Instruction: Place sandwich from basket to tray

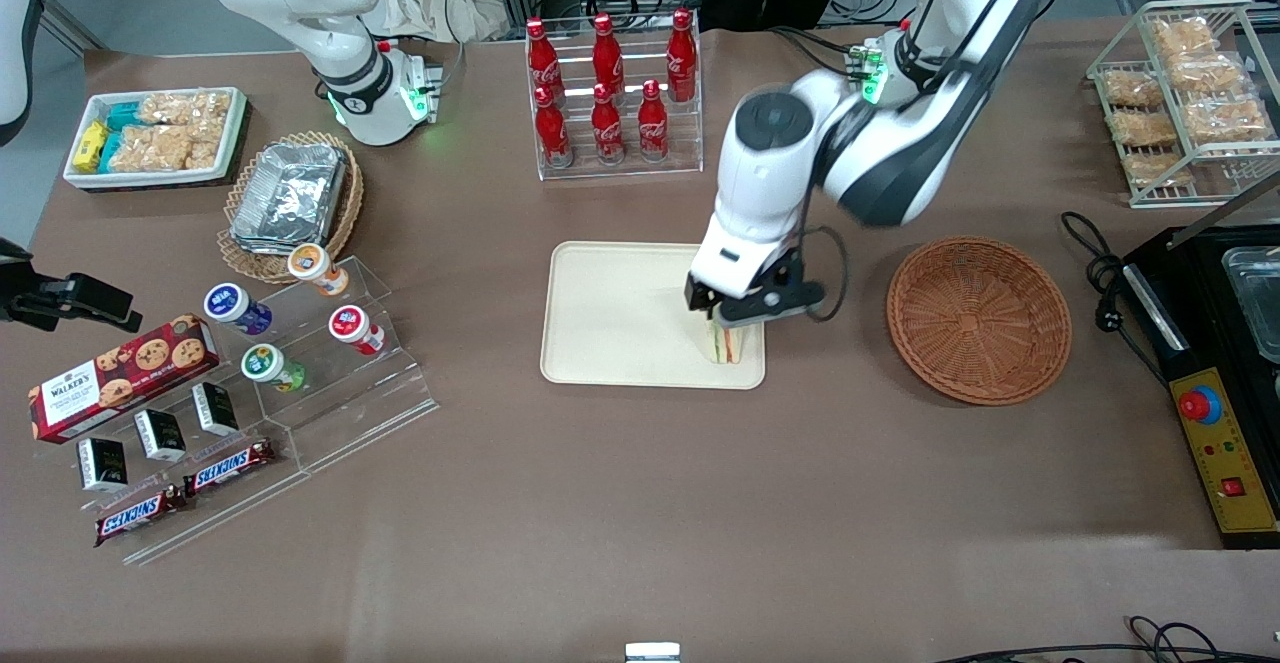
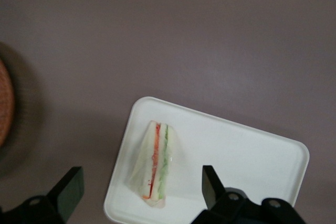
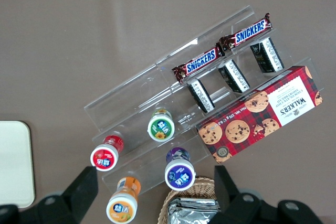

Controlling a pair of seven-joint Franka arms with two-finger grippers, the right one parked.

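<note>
The sandwich is a white wedge with red and green layers. It lies on the cream tray, at the tray's corner nearest the front camera and the basket. My gripper hangs just above it, open. In the left wrist view the sandwich lies between the spread black fingers and touches neither; the tray shows beneath. The reddish-brown basket stands beside the tray toward the working arm's end, with nothing in it. Only the basket's rim shows in the wrist view.
A rack of red cola bottles stands farther from the front camera than the tray. Toward the parked arm's end are an acrylic stand with cups and chocolate bars and a tan basket of foil trays. A black control box lies toward the working arm's end.
</note>
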